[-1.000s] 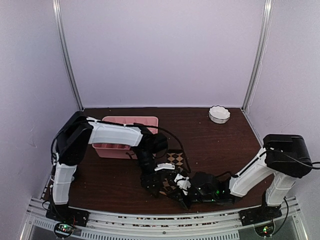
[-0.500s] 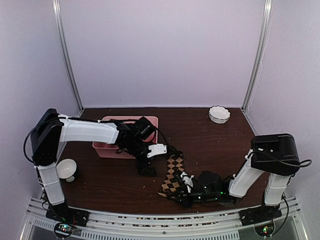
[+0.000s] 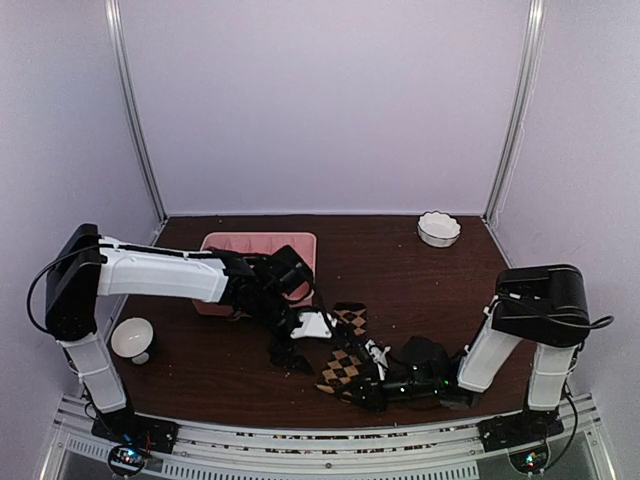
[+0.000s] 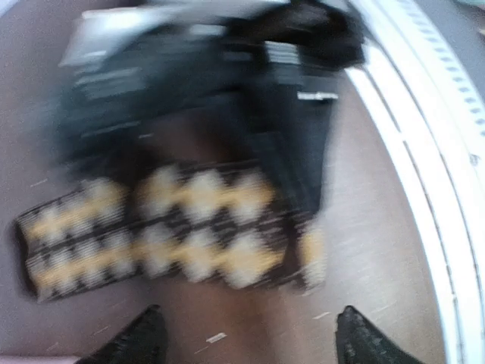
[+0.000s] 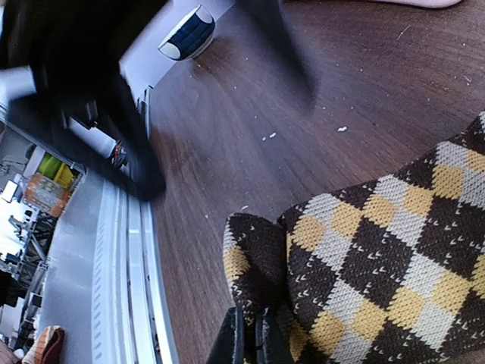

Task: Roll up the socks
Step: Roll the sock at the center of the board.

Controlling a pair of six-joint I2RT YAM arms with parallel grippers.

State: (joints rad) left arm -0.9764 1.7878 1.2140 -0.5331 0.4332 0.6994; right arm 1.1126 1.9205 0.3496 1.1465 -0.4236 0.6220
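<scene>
One of the socks, a brown-and-tan checkered sock (image 3: 346, 352), lies stretched on the dark table near the front edge. In the left wrist view the sock (image 4: 163, 227) is blurred and runs across the middle. My left gripper (image 3: 290, 354) hovers just left of it, open (image 4: 246, 345), with nothing between its fingertips (image 4: 136, 343). Coming in from the right, my right gripper (image 3: 362, 386) is shut on the near end of the sock. Its closed fingers (image 5: 250, 343) pinch a folded corner of the sock (image 5: 379, 258).
A pink tray (image 3: 258, 243) stands at the back left behind the left arm. There is a white scalloped bowl (image 3: 438, 228) at the back right and a small white bowl (image 3: 132, 337) at the left edge. The metal rail (image 5: 125, 273) runs along the front edge.
My left gripper has drawn back to the left off the sock, and its arm has swung left. The sock now lies stretched out, its near end still in the right gripper.
</scene>
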